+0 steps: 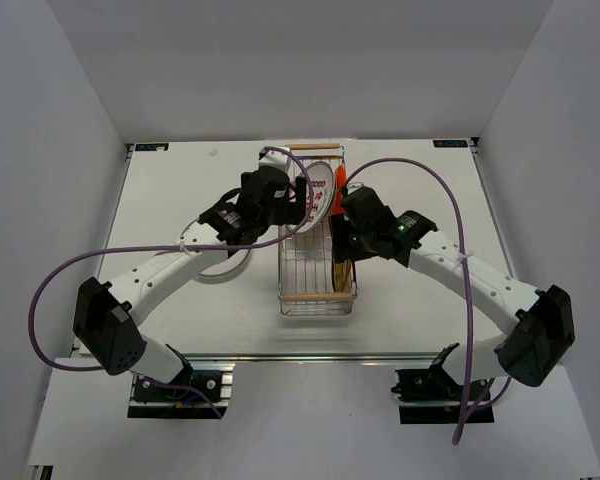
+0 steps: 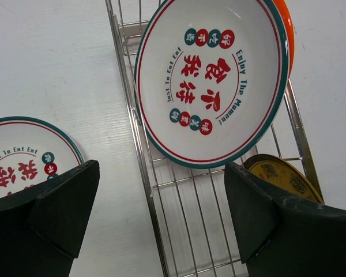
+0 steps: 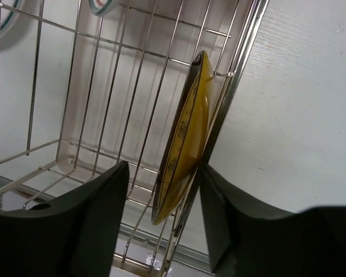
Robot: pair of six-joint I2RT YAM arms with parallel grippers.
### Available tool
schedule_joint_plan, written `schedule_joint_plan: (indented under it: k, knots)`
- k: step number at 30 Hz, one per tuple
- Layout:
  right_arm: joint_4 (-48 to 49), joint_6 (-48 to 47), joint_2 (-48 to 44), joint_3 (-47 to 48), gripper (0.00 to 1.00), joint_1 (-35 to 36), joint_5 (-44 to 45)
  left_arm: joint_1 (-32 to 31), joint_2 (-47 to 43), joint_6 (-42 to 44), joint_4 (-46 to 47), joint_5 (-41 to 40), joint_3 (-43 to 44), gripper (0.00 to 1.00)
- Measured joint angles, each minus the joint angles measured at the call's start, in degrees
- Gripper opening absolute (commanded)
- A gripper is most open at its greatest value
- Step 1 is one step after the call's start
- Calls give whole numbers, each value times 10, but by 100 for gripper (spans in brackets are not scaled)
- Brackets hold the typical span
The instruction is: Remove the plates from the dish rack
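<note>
Spread wide on the left gripper (image 2: 161, 167), nothing between the fingers (image 2: 63, 213). Poised over the left rail of the rack (image 2: 132, 133). Just beyond, inside the rack: a white plate (image 2: 213, 81) with red marks and a teal rim, tilted on edge, an orange plate (image 2: 285, 29) close behind it. Out to the left, flat on the table (image 2: 57, 69): a matching plate (image 2: 23, 156), partly hidden by a finger.

Parted as well on the right gripper (image 3: 164, 170), one finger to each side of a yellow plate (image 3: 187, 133). Not pinched; contact impossible to tell. Yellow plate standing on edge against the rack's right wall, near the front handle.
</note>
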Motion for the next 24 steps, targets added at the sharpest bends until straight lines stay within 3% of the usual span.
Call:
schedule_joint_plan:
  k: [7, 13, 20, 24]
  knots:
    - [-15, 5, 18, 13, 49, 29, 30, 1, -2, 0, 0, -3, 0, 98]
    - [-19, 13, 22, 22, 49, 35, 59, 1, -3, -2, 0, -9, 0, 98]
    - [-59, 38, 74, 54, 28, 36, 109, 1, -18, -2, 2, -16, -21, 98]
    - [-75, 51, 84, 65, 21, 36, 131, 1, -24, -2, 2, -22, -26, 98]
